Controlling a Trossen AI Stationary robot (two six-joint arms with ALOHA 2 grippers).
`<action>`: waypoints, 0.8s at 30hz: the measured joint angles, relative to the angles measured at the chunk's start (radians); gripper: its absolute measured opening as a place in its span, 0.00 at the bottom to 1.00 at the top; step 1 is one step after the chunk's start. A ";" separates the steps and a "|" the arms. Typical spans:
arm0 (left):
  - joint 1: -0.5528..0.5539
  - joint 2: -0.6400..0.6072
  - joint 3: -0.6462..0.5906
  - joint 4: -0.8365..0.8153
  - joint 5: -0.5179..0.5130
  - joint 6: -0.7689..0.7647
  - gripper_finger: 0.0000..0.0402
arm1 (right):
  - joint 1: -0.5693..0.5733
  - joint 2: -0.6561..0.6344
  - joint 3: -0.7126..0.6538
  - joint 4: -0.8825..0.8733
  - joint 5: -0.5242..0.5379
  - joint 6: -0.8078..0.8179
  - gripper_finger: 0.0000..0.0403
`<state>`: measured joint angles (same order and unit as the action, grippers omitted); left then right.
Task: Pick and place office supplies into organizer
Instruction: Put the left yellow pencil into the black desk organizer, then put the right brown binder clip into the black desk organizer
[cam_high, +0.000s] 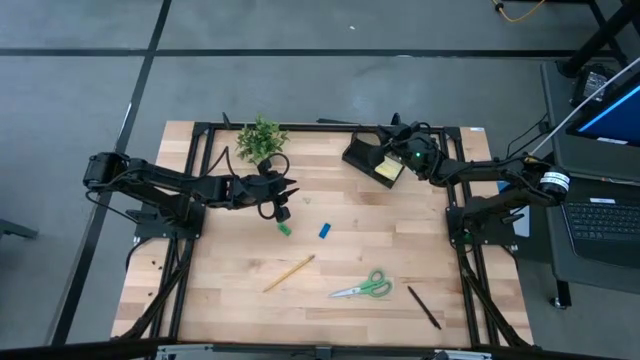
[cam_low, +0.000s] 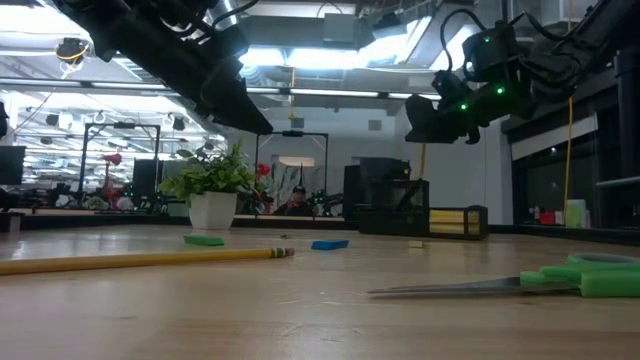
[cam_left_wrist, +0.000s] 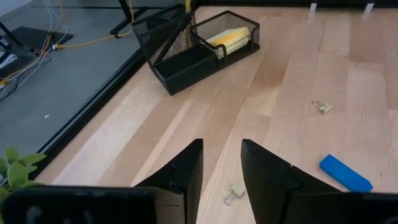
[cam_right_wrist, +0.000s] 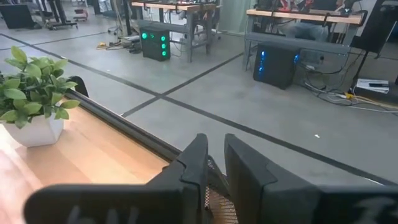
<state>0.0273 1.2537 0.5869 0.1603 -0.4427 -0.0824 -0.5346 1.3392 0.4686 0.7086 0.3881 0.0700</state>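
The black mesh organizer stands at the table's far right, with the yellow sticky-note pad in its low tray. My right gripper hovers just above it, its fingers a narrow gap apart with nothing between them. My left gripper hangs open and empty over the table near the potted plant. On the wood lie a green eraser, a blue eraser, a pencil, green-handled scissors and a black pen.
A potted plant stands at the far edge beside my left gripper. Two small binder clips lie on the wood between my left gripper and the organizer. The table's far edge runs just behind the organizer.
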 joint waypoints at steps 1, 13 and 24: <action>0.000 0.000 0.000 0.000 0.000 -0.001 0.26 | 0.000 0.000 0.000 0.000 -0.003 -0.003 0.14; 0.000 0.000 0.000 -0.001 0.000 -0.001 0.26 | 0.000 0.000 0.000 0.117 -0.122 -0.026 0.15; 0.000 0.000 0.000 -0.002 0.001 0.007 0.25 | 0.000 0.000 0.000 0.219 -0.197 -0.026 0.15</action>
<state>0.0272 1.2537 0.5869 0.1585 -0.4417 -0.0756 -0.5343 1.3392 0.4686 0.9272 0.1907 0.0441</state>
